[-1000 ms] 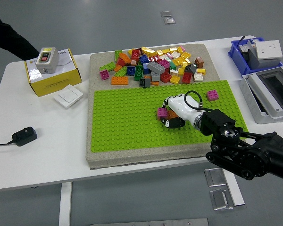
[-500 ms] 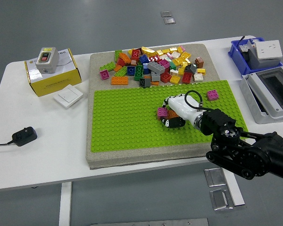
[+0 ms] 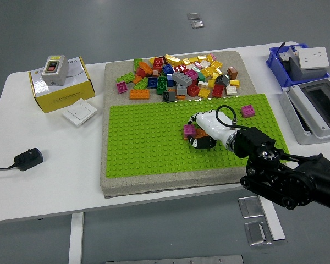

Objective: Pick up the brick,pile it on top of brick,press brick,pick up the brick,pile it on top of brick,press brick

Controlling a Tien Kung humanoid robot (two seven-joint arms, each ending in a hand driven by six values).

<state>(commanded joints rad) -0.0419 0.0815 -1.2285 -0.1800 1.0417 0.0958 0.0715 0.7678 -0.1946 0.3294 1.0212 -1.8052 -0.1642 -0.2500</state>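
A: Right hand in over the studded lime-green plastic baseplate, glossy white shell, black fingertips curled down around a small magenta square brick.

B: So it has hold of that one?

A: Fingers closed against it, yes, with the brick sitting on an orange brick near the plate's middle. Whether it is lifted off that one, I cannot tell.

B: And the other pink one?

A: A second magenta studded brick stands alone near the plate's far right corner, well apart from the hand.

B: What's the ground underneath?

A: A coarse beige fabric mat under the plate, and at its far end a loose heap of hard shiny bricks, orange, yellow, red, blue, grey, blocky and jumbled.

B: Changes from a second ago?

A: The dark sleeve at the far left corner has gone. The hand has barely shifted; brick and fingers sit where they were.

B: Off to the left?

A: A yellow cardboard box with a grey switch unit on top, a flat white wall switch, a black plug adapter on the smooth white table.
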